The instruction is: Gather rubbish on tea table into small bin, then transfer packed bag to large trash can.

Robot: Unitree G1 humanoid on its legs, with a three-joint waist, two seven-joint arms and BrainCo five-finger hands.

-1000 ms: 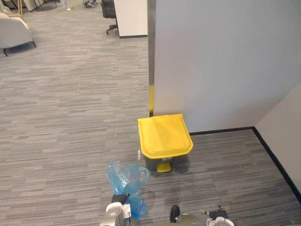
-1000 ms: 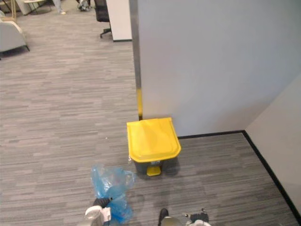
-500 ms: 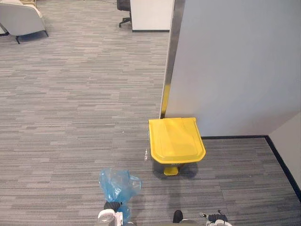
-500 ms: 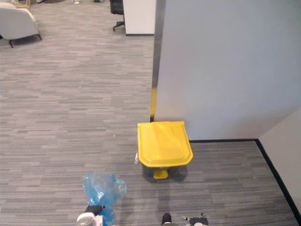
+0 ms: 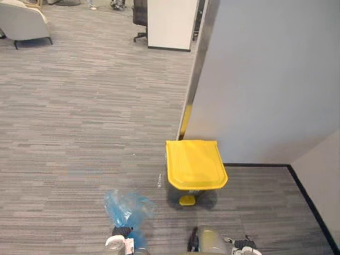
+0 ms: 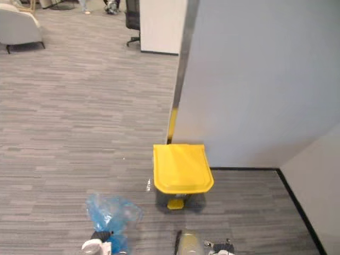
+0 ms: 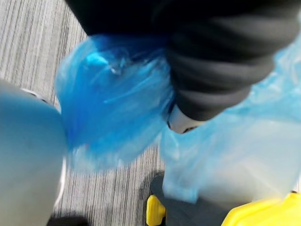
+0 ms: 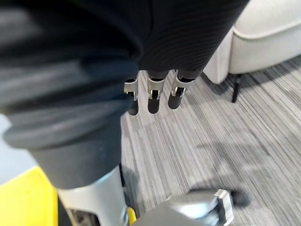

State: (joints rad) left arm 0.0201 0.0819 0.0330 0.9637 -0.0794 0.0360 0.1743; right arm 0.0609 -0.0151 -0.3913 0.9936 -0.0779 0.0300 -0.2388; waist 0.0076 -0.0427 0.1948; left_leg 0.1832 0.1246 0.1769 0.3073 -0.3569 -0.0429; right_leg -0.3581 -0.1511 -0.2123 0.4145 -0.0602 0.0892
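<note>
Against the foot of a grey wall (image 5: 265, 79) stands a trash can (image 5: 195, 163) with its yellow lid down, near it and to its left a blue bag (image 5: 127, 208) bunches around the left hand (image 5: 122, 232), which is closed on it, and the right hand (image 8: 154, 96) hangs empty, fingers straight.

Office: grey carpet (image 5: 79, 106), partition wall (image 5: 265, 79), wheeled desk chair (image 5: 139, 10), lounge armchair (image 5: 21, 21).

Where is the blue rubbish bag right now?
In the left eye view the blue rubbish bag is low on the robot's left, at its left hand, over the carpet just short of the yellow-lidded pedal bin by the wall.
</note>
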